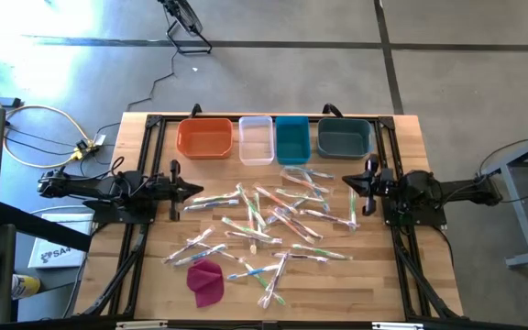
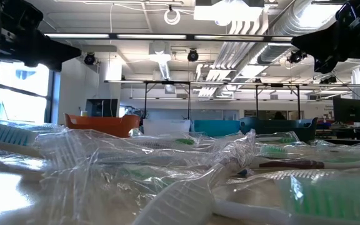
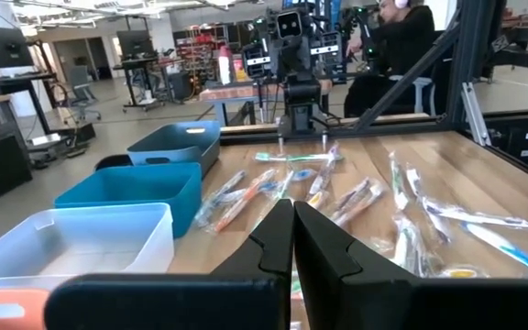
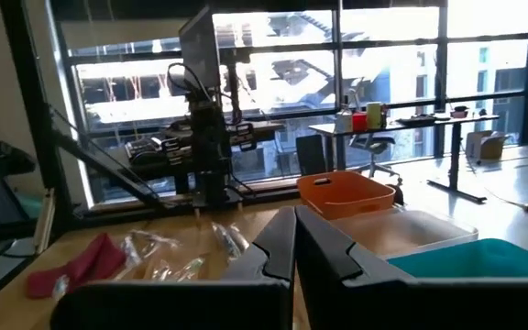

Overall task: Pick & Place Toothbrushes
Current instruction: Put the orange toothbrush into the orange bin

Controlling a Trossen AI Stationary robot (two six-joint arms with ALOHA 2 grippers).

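Wrapped toothbrushes (image 2: 167, 169) fill the foreground of the low view, a blue-bristled head at the left edge and a green-bristled one at the lower right, with crinkled clear film heaped between them; behind the pile stand the rims of four bins, and both arms show only as dark shapes in the upper corners. From the high view the layout is plain: the toothbrushes (image 1: 269, 220) lie scattered across the middle of the wooden table (image 1: 411, 147), none in a bin, while an orange bin (image 1: 204, 139), a clear bin (image 1: 256, 139), a teal bin (image 1: 292, 139) and a dark grey-blue bin (image 1: 344, 138) stand in a row along the far edge, and a magenta cloth (image 1: 206, 280) lies near the front edge, just beside the lowest brushes. The left gripper (image 1: 196, 190) hangs at the pile's left side and the right gripper (image 1: 348, 181) at its right side, each facing inward. In the left wrist view the left gripper (image 3: 293, 220) has its fingers pressed together on nothing, above the brushes, with a seated person (image 3: 397, 46) beyond the table. In the right wrist view the right gripper (image 4: 294, 234) is likewise closed and empty, with the cloth far off.
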